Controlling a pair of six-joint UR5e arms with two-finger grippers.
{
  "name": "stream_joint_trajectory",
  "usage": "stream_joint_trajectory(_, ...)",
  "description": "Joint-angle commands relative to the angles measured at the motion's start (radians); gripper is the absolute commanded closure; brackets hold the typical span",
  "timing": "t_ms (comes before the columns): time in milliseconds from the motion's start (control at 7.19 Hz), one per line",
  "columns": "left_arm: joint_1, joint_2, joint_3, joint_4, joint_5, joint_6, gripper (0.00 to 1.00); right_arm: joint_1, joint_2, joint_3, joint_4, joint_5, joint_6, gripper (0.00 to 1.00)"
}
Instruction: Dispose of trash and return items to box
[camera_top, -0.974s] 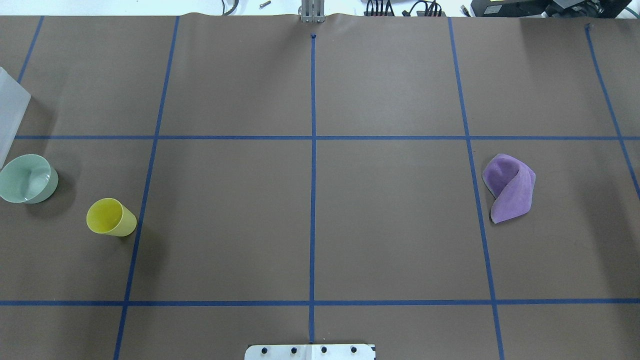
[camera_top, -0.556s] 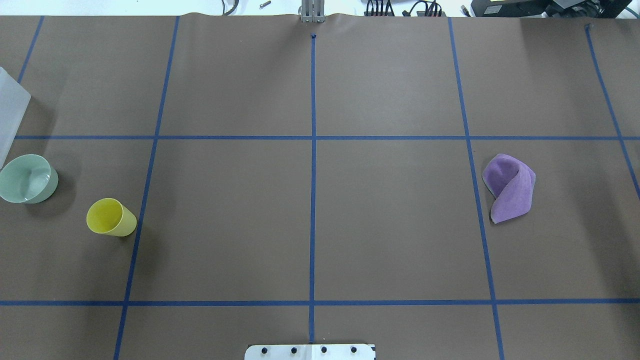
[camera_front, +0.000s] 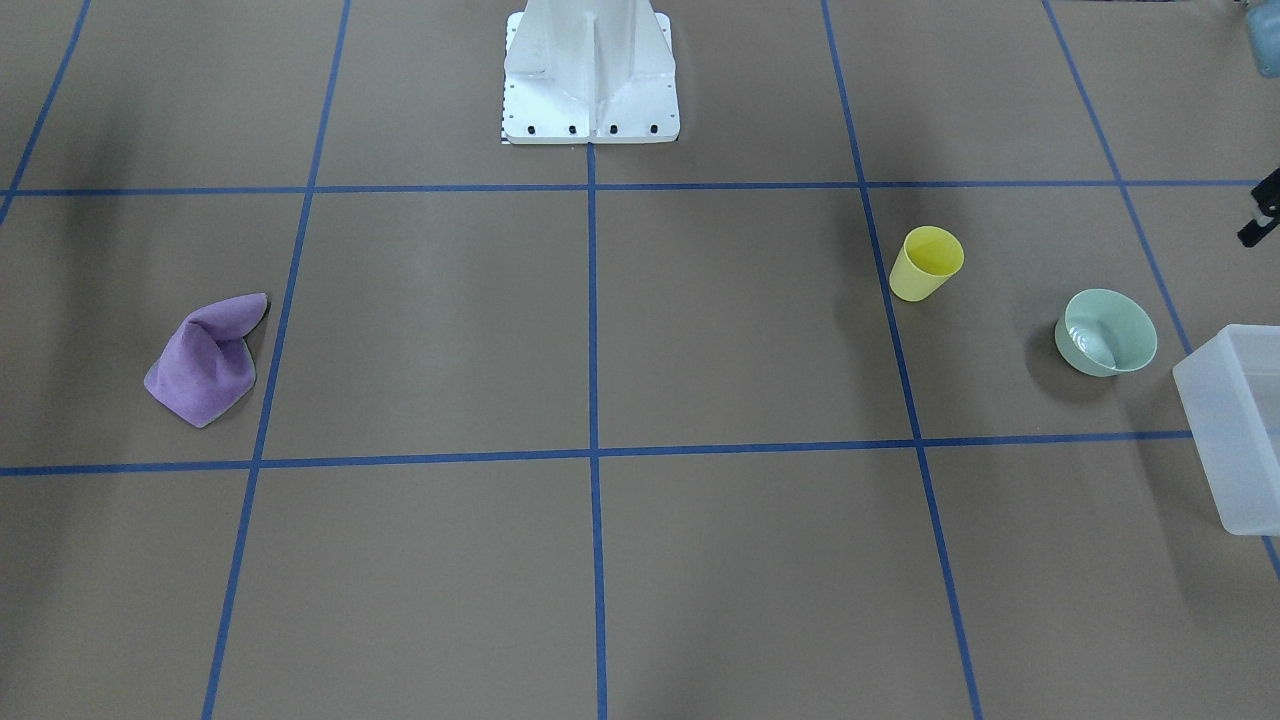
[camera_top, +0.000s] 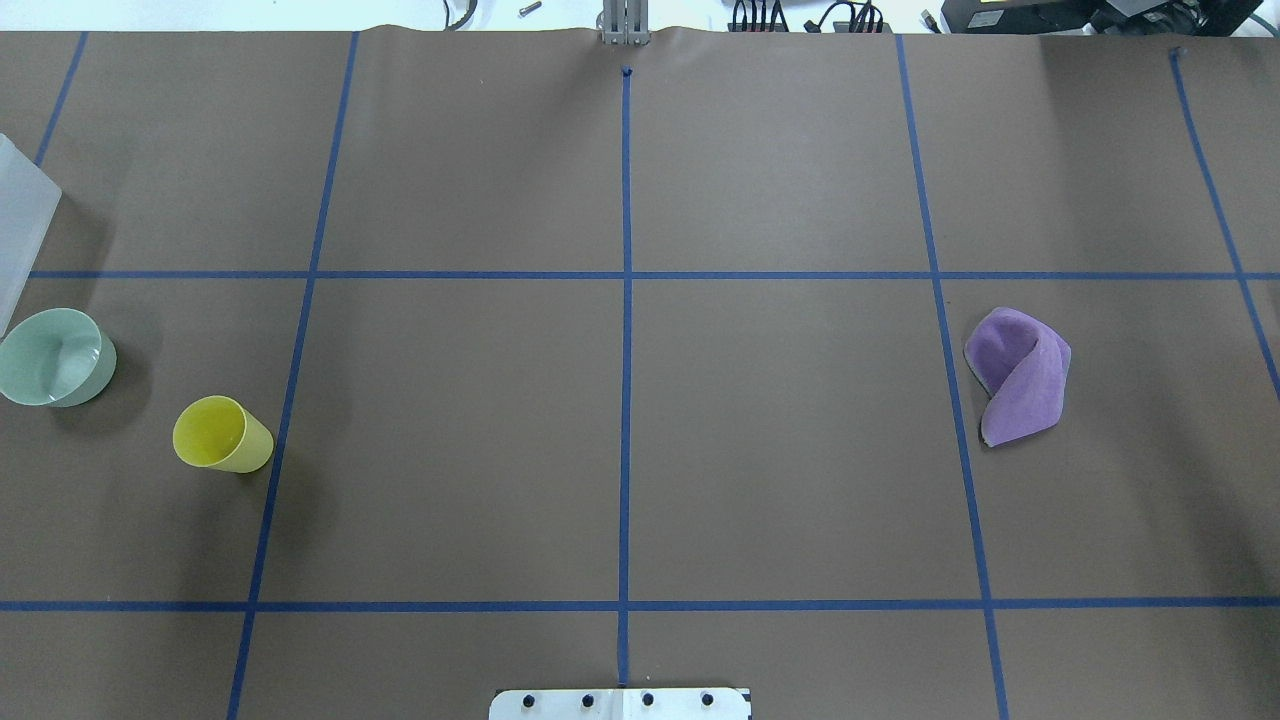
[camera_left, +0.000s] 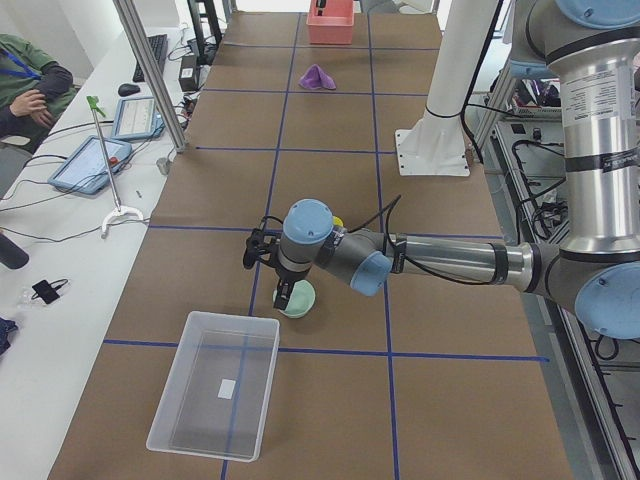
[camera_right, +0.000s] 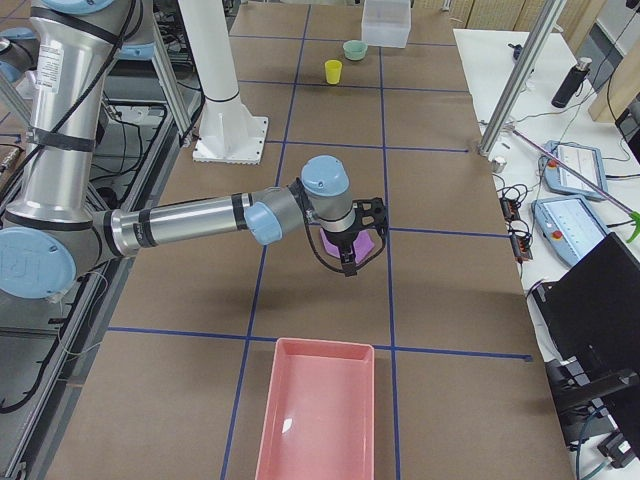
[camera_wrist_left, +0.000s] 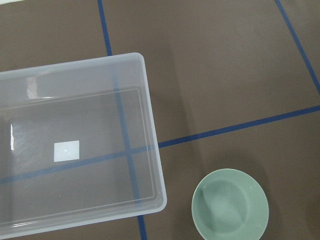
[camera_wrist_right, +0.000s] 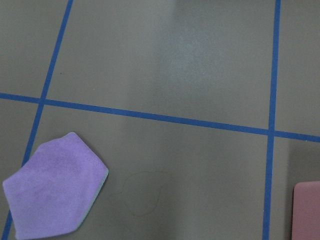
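Two likely light, stiff, slick items: glossy pale mint-green round bowl (camera_wrist_left: 230, 206) just beside frosted translucent plastic box (camera_wrist_left: 152, 135), small tapered yellow plastic cup (camera_front: 926, 264) near. Pinch rim wall. Fingers of left gripper (camera_left: 283, 295), right gripper (camera_right: 350, 262): cannot tell.

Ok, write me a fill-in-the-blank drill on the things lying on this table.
1. The small tapered yellow plastic cup stands ____, mouth up.
2. The round glossy mint-green bowl sits ____ that cup and the frosted translucent white plastic bin.
3. The crumpled soft cloth is coloured ____.
4. The rectangular plastic tray near that cloth is coloured ____.
Missing words: upright; between; purple; pink.
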Motion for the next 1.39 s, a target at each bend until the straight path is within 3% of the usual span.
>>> stream_joint_trajectory(0,0.123,0.001,0.036,-0.068,0.084,-0.138,0.02,-0.034,0.000,0.001,0.038,-0.020,0.057,0.00)
stream_joint_trajectory(278,0.163,-0.004,0.143,-0.206,0.109,-0.183,0.02,-0.039,-0.001,0.000,0.038,-0.036,0.057,0.00)
stream_joint_trajectory(556,0.258,-0.009,0.188,-0.346,0.166,-0.366,0.03,-0.040,-0.001,0.000,0.039,-0.037,0.056,0.00)
stream_joint_trajectory(974,0.353,-0.044,0.202,-0.398,0.224,-0.451,0.03,-0.042,-0.001,-0.002,0.039,-0.046,0.054,0.00)
stream_joint_trajectory(1252,0.413,-0.084,0.231,-0.402,0.294,-0.452,0.22,-0.042,-0.001,-0.003,0.039,-0.046,0.054,0.00)
